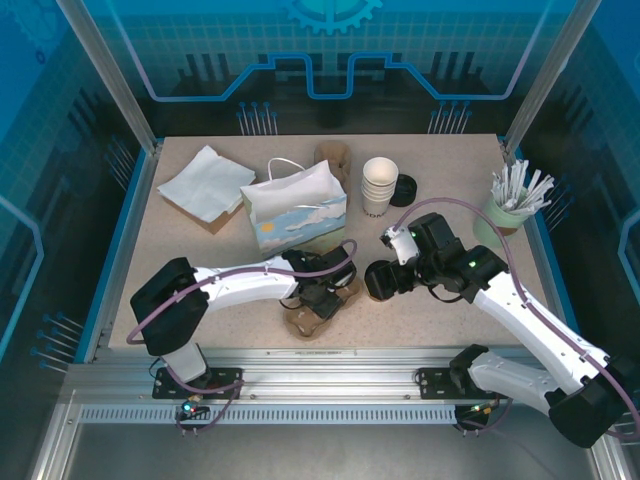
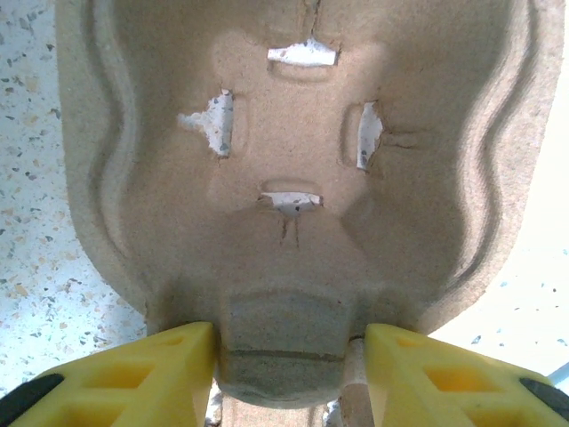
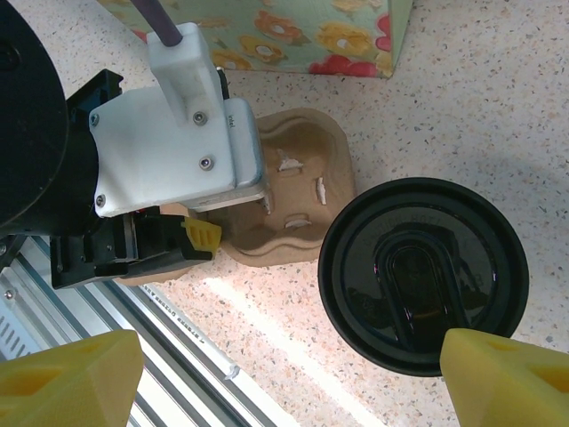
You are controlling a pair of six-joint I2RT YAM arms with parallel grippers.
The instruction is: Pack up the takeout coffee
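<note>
A bag [image 1: 295, 210] stands behind a carrier [image 2: 284, 133] on the table [image 3: 480, 116], with the left gripper [image 2: 289, 342] clamped on the carrier's middle bridge. The right gripper [image 3: 292, 360] hangs spread wide over the coffee [image 3: 418, 271], which stands upright, lid up, just beside the carrier.

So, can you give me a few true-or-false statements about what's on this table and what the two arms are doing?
1. The lidded coffee already sits in the cardboard carrier. False: it stands on the table beside it.
2. The left gripper grips the carrier. True.
3. The right gripper is clamped tight on the coffee. False: its fingers are spread wide.
4. White cups stand beside the gift bag. True.
</note>
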